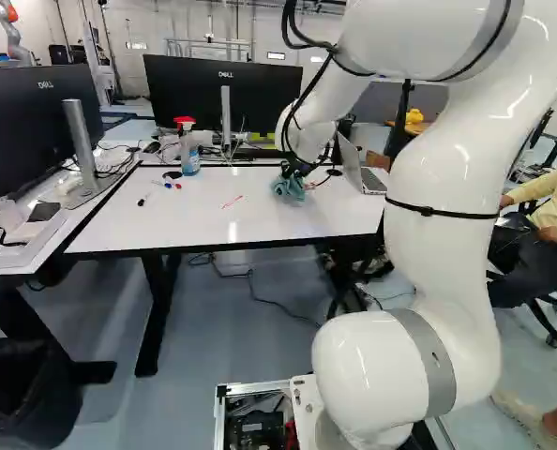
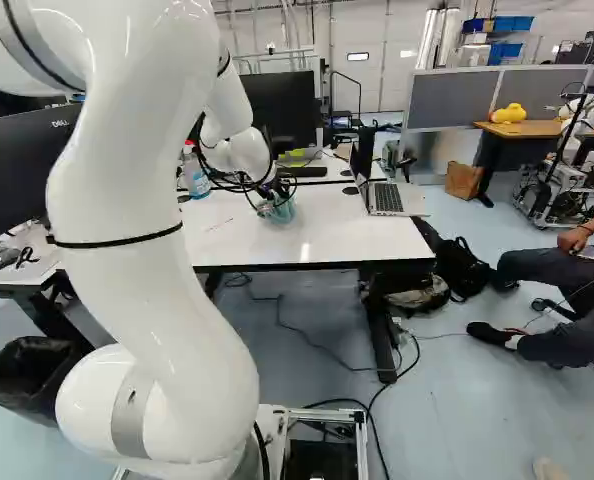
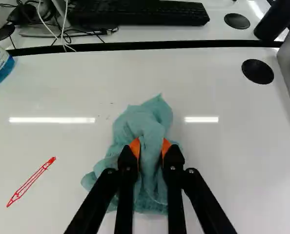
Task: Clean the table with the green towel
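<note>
Within the gripper [image 3: 150, 148], fingers [image 3: 127, 164] part-open, pinching both sides: green towel [image 3: 146, 119] | beside the gripper, well apart: red mark [image 3: 31, 182] on white table [image 3: 238, 156] | press towel evenly, sweep overlapping strokes across the mark

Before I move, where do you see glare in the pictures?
Wrist view: bright streaks on the white tabletop, either side of the green towel. Both base views: a bright patch near the tabletop's front edge, highlights on the white arm.

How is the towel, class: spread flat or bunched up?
Bunched up: the towel rises in creases, pinched in the gripper.
</note>
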Robot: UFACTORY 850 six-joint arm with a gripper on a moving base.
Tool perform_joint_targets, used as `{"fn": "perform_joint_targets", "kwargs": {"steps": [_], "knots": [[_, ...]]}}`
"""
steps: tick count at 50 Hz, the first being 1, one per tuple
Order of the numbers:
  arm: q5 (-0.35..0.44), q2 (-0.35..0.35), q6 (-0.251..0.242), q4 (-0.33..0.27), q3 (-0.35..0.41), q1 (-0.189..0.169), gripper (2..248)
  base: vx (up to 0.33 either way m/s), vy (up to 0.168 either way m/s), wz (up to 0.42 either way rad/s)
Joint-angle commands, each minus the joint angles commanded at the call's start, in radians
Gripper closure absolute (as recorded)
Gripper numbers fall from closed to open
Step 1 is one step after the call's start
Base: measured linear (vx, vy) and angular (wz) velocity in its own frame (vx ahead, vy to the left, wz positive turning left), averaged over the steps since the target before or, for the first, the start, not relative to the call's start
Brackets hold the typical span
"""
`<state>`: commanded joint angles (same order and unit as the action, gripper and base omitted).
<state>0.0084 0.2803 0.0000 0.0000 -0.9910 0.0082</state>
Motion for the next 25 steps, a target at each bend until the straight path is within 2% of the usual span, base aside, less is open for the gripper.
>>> {"fn": "perform_joint_targets", "kwargs": {"steps": [11,25], "knots": [[-0.021,-0.069,0.000,0.000,0.052,-0.011,185,0.000,0.000,0.000],[-0.044,-0.099,0.000,0.000,0.086,-0.017,185,0.000,0.000,0.000]]}}
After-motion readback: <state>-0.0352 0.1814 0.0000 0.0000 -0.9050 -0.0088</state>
